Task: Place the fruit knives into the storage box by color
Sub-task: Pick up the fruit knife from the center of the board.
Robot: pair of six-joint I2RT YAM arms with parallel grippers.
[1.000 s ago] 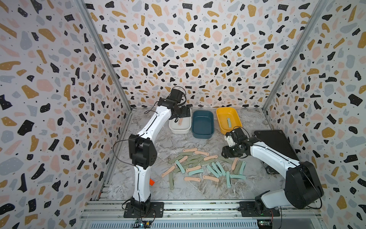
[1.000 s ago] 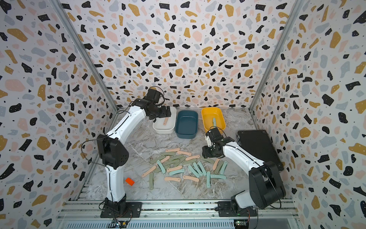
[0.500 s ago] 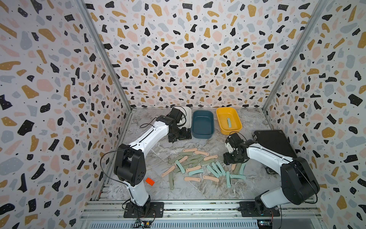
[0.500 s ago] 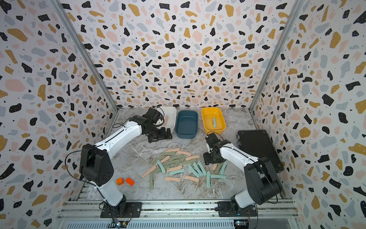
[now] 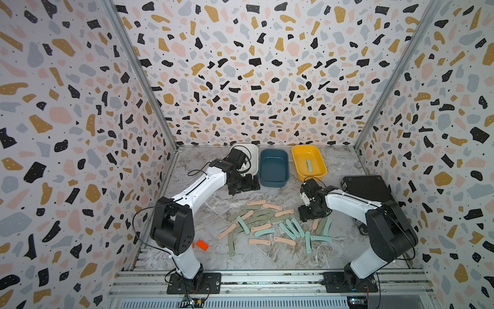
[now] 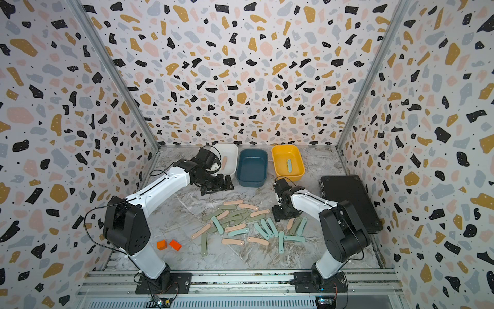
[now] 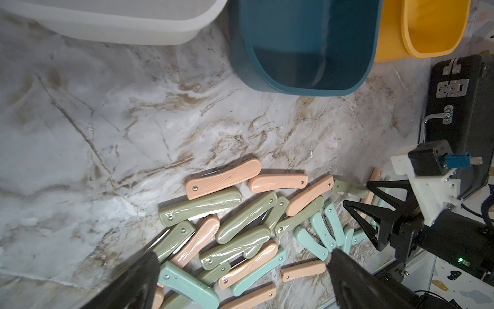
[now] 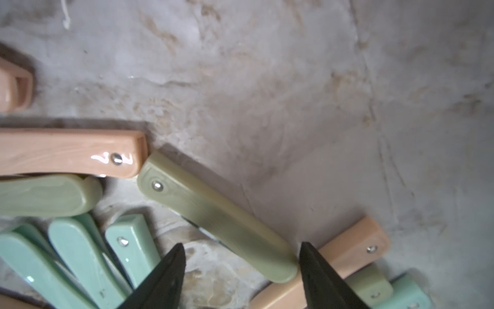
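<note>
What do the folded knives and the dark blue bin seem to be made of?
The fruit knives look like moulded plastic with a glossy finish, judging by the bright highlights and soft rounded edges; the small shiny rivets look like metal. The dark blue bin is probably smooth plastic with a duller sheen, given its thin rounded rim and even colour.

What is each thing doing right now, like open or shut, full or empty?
Left gripper: open, empty.
Right gripper: open, straddling one end of a sage green knife.
White box: holds one pink knife.
Blue box: empty.
Yellow box: holds one teal knife.
Black case: shut.
Fruit knives on the table: folded, in a loose heap.
</note>
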